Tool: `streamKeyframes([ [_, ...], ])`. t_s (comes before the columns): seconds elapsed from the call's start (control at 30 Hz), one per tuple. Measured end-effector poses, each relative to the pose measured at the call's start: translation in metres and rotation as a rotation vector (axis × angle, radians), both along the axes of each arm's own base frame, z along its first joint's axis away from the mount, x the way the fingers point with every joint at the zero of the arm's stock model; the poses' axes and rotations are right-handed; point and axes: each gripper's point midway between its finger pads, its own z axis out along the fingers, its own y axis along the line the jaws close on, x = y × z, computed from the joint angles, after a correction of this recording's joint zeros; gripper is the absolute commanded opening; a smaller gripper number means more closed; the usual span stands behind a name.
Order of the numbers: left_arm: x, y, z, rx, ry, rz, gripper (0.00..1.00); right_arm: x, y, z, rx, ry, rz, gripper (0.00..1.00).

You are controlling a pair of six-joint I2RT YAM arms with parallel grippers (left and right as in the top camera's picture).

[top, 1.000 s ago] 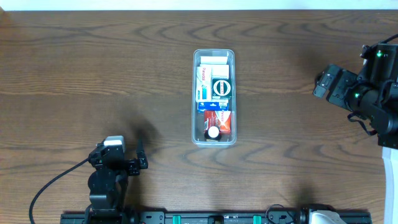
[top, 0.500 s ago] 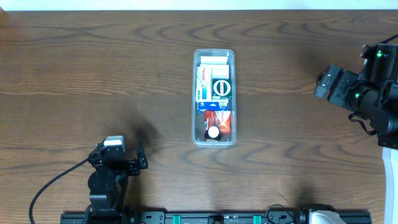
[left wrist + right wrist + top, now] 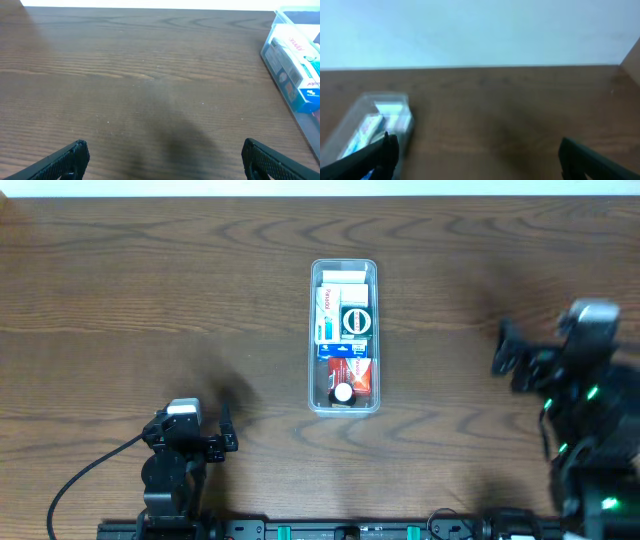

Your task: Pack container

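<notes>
container point(image 3: 313, 360) lies at mid-table point(image 3: 150, 300), long axis running away from the robot's base, well apart from both arms. contents: small boxes packed along its length. a white box point(image 3: 343, 277) sits at the far end, then a blue-and-white box point(image 3: 326, 315) beside a green-and-white box point(image 3: 355, 320), and a red box point(image 3: 350, 372) nearer the base. a white round cap point(image 3: 343, 392) shows at the near end. left tool point(image 3: 165, 155): jaws spread wide, nothing between them, only bare table under the gap; touching nothing. in the left wrist view the container's clear wall shows at the right edge, off to the side of the tool. right tool point(image 3: 477, 147): jaws likewise spread wide, gripping nothing, bare table in the gap. in the right wrist view the container sits ahead and to the left, apart from the tool. right arm point(image 3: 585, 400) is blurred in the overhead view, at the table's right side.
</notes>
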Motion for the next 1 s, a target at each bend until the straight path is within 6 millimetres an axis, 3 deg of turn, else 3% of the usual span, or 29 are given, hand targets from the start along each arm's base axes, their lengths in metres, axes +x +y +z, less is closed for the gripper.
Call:
streamKeyframes([
  [0.17, 0.0, 0.0, 0.0, 0.0, 0.0, 0.0, 0.98, -0.023, 0.002, -0.074, -0.011, 0.039, 0.014, 0.99],
  [0.27, 0.0, 0.0, 0.0, 0.0, 0.0, 0.0, 0.98, -0.034, 0.003, -0.097, -0.012, 0.038, 0.019, 0.99],
  [0.5, 0.0, 0.0, 0.0, 0.0, 0.0, 0.0, 0.98, -0.046, 0.004, -0.101, -0.016, -0.086, 0.021, 0.99],
  [0.73, 0.0, 0.0, 0.0, 0.0, 0.0, 0.0, 0.98, -0.047, 0.004, -0.108, -0.02, -0.206, 0.021, 0.99],
  [1.0, 0.0, 0.0, 0.0, 0.0, 0.001, 0.0, 0.98, -0.04, 0.004, -0.142, -0.01, -0.166, 0.021, 0.99],
])
